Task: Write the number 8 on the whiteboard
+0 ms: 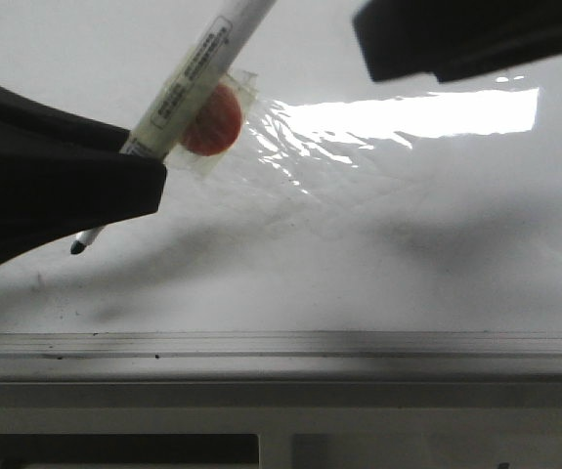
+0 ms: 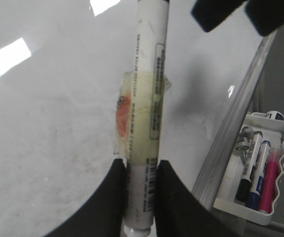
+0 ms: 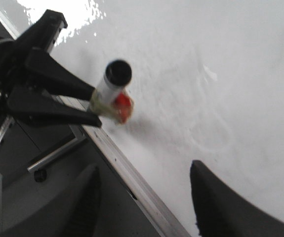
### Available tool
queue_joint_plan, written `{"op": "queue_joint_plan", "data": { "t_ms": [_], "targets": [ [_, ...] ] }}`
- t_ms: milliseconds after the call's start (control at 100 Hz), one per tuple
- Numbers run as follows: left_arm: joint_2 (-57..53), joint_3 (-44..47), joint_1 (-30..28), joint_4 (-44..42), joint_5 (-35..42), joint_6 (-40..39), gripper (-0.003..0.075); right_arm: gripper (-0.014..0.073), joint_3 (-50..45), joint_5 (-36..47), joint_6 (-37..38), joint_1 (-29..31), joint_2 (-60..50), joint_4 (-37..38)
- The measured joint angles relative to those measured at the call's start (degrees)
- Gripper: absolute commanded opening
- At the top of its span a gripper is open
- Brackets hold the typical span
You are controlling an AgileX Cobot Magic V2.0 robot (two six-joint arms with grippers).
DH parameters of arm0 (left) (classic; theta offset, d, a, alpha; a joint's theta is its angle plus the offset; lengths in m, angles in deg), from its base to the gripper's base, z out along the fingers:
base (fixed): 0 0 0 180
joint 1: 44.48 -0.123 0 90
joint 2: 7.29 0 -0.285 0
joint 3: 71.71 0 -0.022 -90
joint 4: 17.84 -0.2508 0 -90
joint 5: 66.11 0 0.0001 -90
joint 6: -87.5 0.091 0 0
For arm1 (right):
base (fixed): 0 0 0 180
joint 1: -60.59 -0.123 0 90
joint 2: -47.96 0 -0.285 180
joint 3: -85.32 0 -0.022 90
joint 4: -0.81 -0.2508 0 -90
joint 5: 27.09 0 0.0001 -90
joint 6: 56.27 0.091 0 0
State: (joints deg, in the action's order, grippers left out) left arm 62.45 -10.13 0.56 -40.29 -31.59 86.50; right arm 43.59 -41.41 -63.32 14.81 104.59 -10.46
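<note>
My left gripper (image 1: 149, 181) is shut on a white marker pen (image 1: 194, 73). An orange disc (image 1: 212, 122) is taped to the pen's barrel. The pen's black tip (image 1: 77, 247) points down toward the whiteboard (image 1: 408, 244), near its front left; I cannot tell whether it touches. The left wrist view shows the pen (image 2: 151, 74) clamped between both fingers (image 2: 109, 197). My right gripper (image 3: 144, 170) is open and empty over the board's front edge; it shows at the top right of the front view (image 1: 437, 44). No black number 8 shows, only faint grey smudges.
The board's grey metal frame edge (image 1: 281, 344) runs along the front. A white tray (image 2: 221, 205) with several markers hangs beyond the frame in the left wrist view. Wrinkled film (image 1: 290, 147) glares near the pen.
</note>
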Motion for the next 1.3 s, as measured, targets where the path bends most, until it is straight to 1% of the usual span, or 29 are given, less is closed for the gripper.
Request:
{"op": "queue_joint_plan", "data": {
  "t_ms": [110,300,340,390,510,590,640,680,810,880,1000,1070,1180,1300],
  "targets": [
    [0.0,0.0,0.0,-2.7,0.72,0.48,-0.002,0.0353,3.84,0.22,0.0,-1.59,3.3,0.0],
    [0.0,0.0,0.0,-3.42,1.01,0.61,-0.002,0.0353,8.02,-0.73,0.0,-3.21,9.02,-0.45],
    [0.0,0.0,0.0,-3.56,1.1,0.61,-0.002,0.0341,8.59,-0.82,0.0,-3.21,10.12,-0.48],
    [0.0,0.0,0.0,-3.56,1.1,0.61,-0.002,0.0299,9.11,-1.07,0.0,-3.21,11.25,-0.78],
    [0.0,0.0,0.0,-3.56,1.1,1.0,-0.002,0.0111,9.72,-1.7,0.0,-3.21,13.24,-1.98],
    [0.09,0.0,0.0,-3.56,0.66,1.0,-0.0015,0.001,9.77,-2.08,0.0,-3.25,13.96,-2.53],
    [0.22,0.0,0.0,-3.56,0.66,1.0,0.0011,-0.0041,9.89,-2.07,0.0,-3.34,13.96,-3.12],
    [0.22,0.0,0.0,-3.56,0.66,1.0,0.005,-0.0073,9.87,-2.19,0.0,-3.47,13.96,-3.43],
    [0.22,0.0,0.0,-3.43,0.66,1.0,0.0195,-0.0071,10.04,-2.42,0.0,-3.82,13.96,-4.04],
    [0.22,0.0,0.0,-3.43,1.13,1.0,0.0239,-0.0071,10.04,-2.85,0.0,-3.82,13.96,-3.62],
    [-0.86,0.0,0.0,-3.43,0.7,0.26,0.0244,-0.0071,10.04,-2.78,0.0,-3.71,13.83,-3.34],
    [-3.1,0.1,0.0,-3.34,-0.91,-0.55,0.0244,-0.0071,10.04,-2.88,0.0,-3.58,13.09,-3.24],
    [-9.43,0.2,0.0,-0.91,-6.44,-1.06,0.0244,-0.0057,10.44,-3.37,0.0,-2.42,10.87,-3.24],
    [-17.69,0.42,0.0,5.0,-14.26,-1.28,0.0244,-0.0048,13.09,-7.87,0.0,0.81,9.86,-3.24]
  ]
}}
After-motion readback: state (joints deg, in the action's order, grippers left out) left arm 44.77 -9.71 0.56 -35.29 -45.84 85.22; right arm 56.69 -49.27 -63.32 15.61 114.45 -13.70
